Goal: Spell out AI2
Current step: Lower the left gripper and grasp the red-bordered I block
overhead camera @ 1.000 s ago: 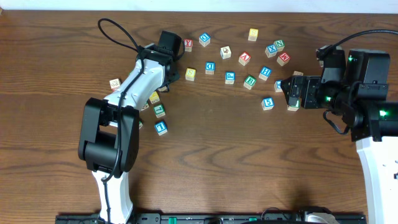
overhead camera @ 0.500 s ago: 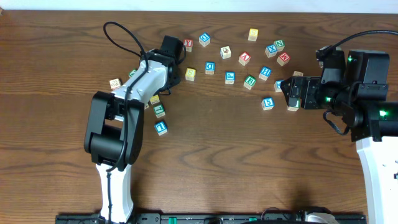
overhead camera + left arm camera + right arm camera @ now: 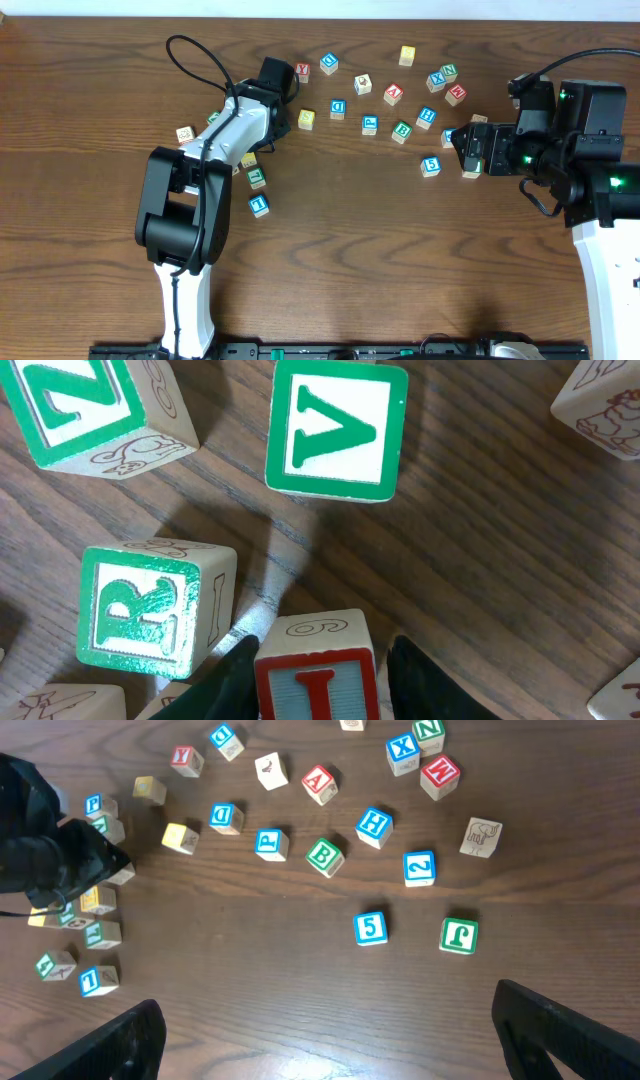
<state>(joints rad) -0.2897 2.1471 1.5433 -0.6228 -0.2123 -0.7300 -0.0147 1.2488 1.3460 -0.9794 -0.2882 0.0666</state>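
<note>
**Three cubes wanted, the I between the fingers**

On the left, the left claw [image 3: 322, 652] reaches down into the crowded cluster. Its two fingers are set either side of the red I cube [image 3: 316, 682], a stance that suits lifting it clear of the green R cube [image 3: 150, 610] just beside it. The fingers sit tight to the cube's sides, but the wrist view cuts them off at the frame's edge. I cannot tell whether they clamp the cube or merely flank it.

Further right, the red A cube [image 3: 393, 94] lies untouched among the scattered cubes on the counter [image 3: 380, 260]. The blue 2 cube [image 3: 420, 867] sits near the right claw [image 3: 330, 1045], which hangs released with its fingers spread wide. It is likely parked within reach of the 2 for its turn.
</note>
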